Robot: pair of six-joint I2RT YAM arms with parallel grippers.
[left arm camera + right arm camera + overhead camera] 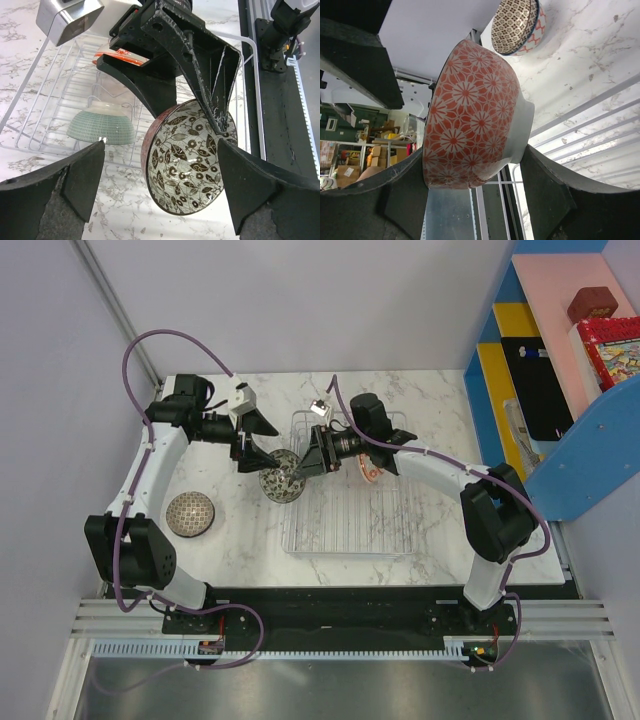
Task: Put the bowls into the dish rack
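An orange-red-and-white patterned bowl (282,480) (470,115), with dark leaves on its inside (192,160), hangs on edge at the left rim of the wire dish rack (350,530). My right gripper (306,462) (475,194) is shut on it, one finger on each side of its wall. My left gripper (258,454) (160,150) stands open, its fingers on either side of that bowl and apart from it. Inside the dish rack (60,100) a pale green bowl (101,126) lies upside down, with an orange-and-white bowl (370,472) (120,54) further in.
A brown-patterned bowl (190,513) (517,25) sits on the marble table (250,540) left of the rack. Blue and pink shelves (560,390) with boxes stand at the right. A grey wall runs along the left side.
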